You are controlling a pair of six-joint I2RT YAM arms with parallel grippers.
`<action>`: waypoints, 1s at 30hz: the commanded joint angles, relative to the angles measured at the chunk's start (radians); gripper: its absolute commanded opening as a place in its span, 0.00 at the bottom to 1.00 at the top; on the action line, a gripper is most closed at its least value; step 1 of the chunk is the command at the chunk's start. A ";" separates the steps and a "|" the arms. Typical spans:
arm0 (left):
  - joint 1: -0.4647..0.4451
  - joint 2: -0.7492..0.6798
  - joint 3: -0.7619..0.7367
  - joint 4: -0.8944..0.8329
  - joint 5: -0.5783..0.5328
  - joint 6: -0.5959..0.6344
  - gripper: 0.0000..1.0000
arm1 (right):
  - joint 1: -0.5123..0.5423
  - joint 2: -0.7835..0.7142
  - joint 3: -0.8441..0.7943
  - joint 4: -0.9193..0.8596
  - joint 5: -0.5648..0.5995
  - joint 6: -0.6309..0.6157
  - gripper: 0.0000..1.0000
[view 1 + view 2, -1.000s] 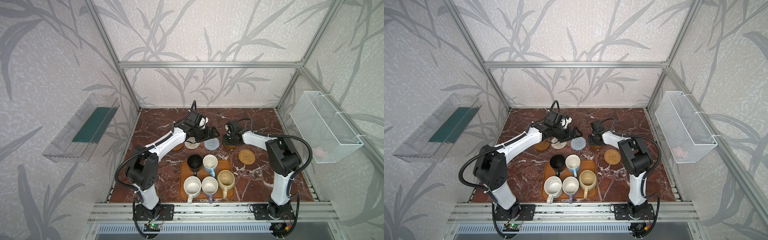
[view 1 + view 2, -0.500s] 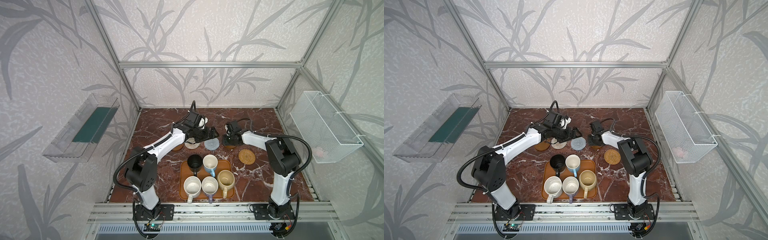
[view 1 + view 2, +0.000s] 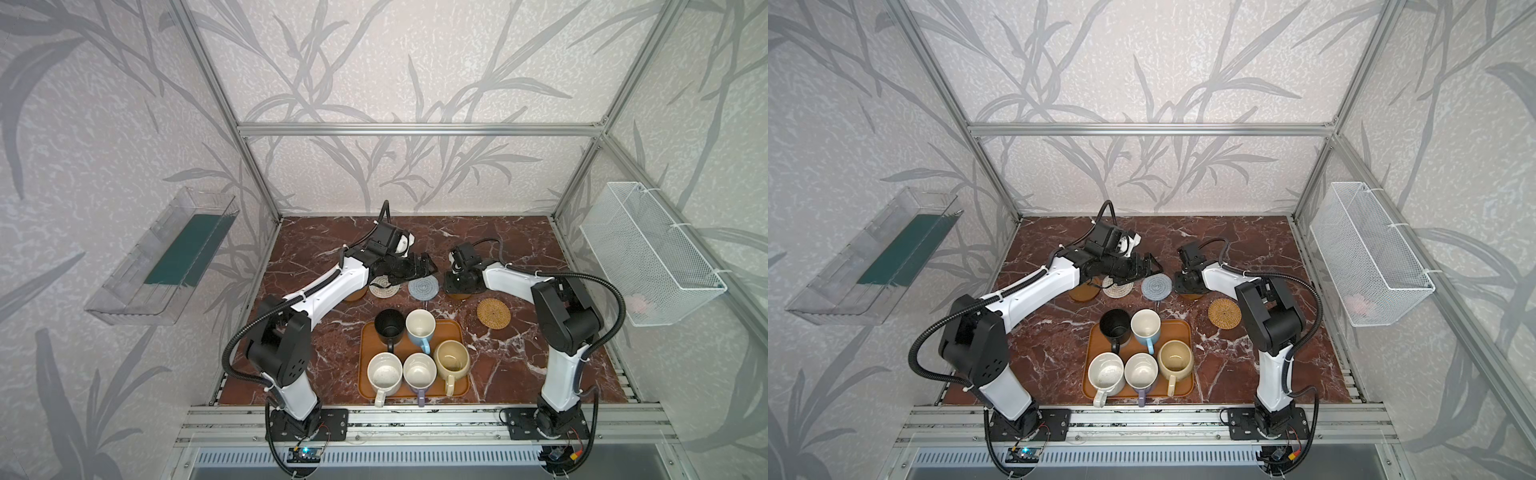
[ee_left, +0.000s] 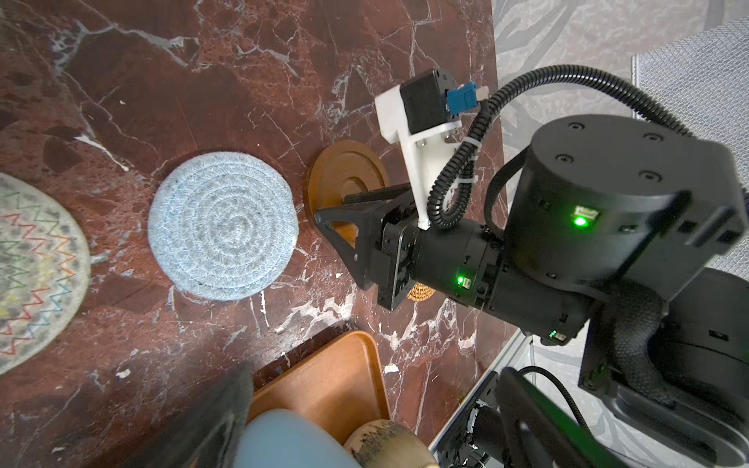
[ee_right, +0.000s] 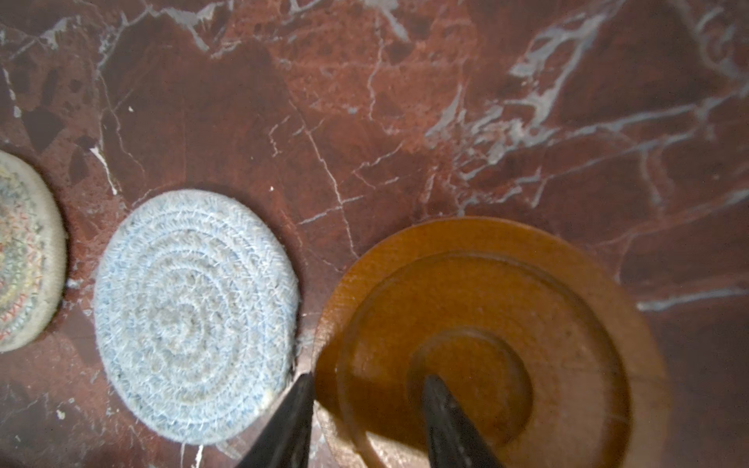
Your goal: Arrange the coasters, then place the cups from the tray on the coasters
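Coasters (image 3: 423, 287) laid out, right gripper (image 5: 369, 377) parted over the brown wooden coaster (image 5: 506, 304), left gripper (image 3: 424, 266) spread and empty; all five mugs (image 3: 419, 328) remain to be moved off the tray (image 3: 451, 330).

Five cups (image 3: 1140, 371) stand on the tray (image 3: 1179, 330), at 6 o'clock on the bench (image 3: 1233, 374). Toward the tray's 12 o'clock lies a row: wooden coaster (image 3: 1080, 294), cream coaster (image 3: 1116, 289), blue-grey coaster (image 3: 1156, 286), and a second wooden coaster (image 3: 1192, 296) mostly hidden under the right gripper (image 3: 1185, 289). The rattan coaster (image 3: 1224, 312) lies at the tray's 2 o'clock. The left gripper (image 3: 1148, 268) hangs at 11 o'clock of the blue-grey coaster.
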 commanded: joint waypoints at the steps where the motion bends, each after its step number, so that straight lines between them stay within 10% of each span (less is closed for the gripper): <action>1: -0.002 -0.043 -0.018 0.009 -0.016 -0.008 0.97 | 0.008 -0.062 -0.041 -0.033 0.013 0.006 0.49; 9: -0.006 -0.070 -0.022 0.014 -0.033 -0.031 0.97 | 0.016 -0.216 -0.139 0.061 0.024 -0.016 0.60; 18: -0.037 -0.132 -0.060 0.089 -0.061 -0.085 0.97 | 0.039 -0.522 -0.228 -0.029 0.125 -0.075 0.99; 30: -0.151 -0.148 0.004 0.025 -0.127 -0.023 0.97 | -0.014 -0.848 -0.443 -0.110 0.164 -0.093 0.99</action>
